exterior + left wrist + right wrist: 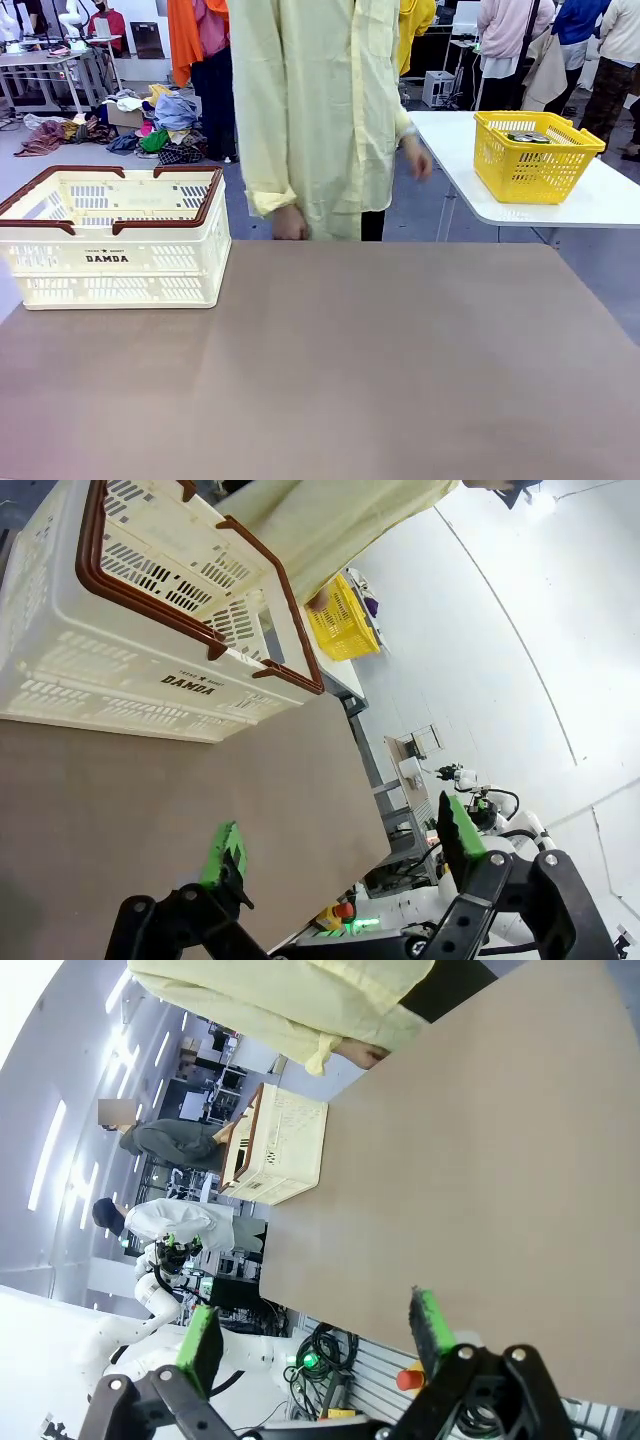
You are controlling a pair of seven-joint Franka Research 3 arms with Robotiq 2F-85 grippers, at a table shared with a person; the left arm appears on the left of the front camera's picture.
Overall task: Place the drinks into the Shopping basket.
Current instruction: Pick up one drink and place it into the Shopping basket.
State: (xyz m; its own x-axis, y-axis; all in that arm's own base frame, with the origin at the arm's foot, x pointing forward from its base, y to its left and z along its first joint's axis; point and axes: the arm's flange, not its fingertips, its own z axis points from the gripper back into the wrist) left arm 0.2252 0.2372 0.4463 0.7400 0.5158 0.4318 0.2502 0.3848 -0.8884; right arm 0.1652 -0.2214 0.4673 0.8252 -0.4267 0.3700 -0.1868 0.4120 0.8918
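In the front view the Shopping basket point(110, 240) stands upright on the brown table point(340, 370) at about nine o'clock, near the table's left edge, with its dark red-brown handles folded down along the rim and the "DAMDA" lettering facing the camera. A person point(315, 110) in a pale yellow coat stands at twelve o'clock on the far side, with one hand point(290, 222) low by the table's far edge and the other hand point(418, 160) hanging out toward two o'clock. Beyond it, at two o'clock, a yellow mesh basket point(535, 155) sits on a white side table point(600, 200); something dark lies inside it, too small to tell what. In the left wrist view the left gripper point(342, 835) hangs above the table with its green-padded fingers spread wide and nothing between them; the Shopping basket point(130, 650) lies at ten o'clock, well apart from the fingertips. In the right wrist view the right gripper point(316, 1328) is likewise spread wide and holds nothing, over the table's near edge, and the Shopping basket point(285, 1150) shows small and far off at eleven o'clock, at the table's far corner.
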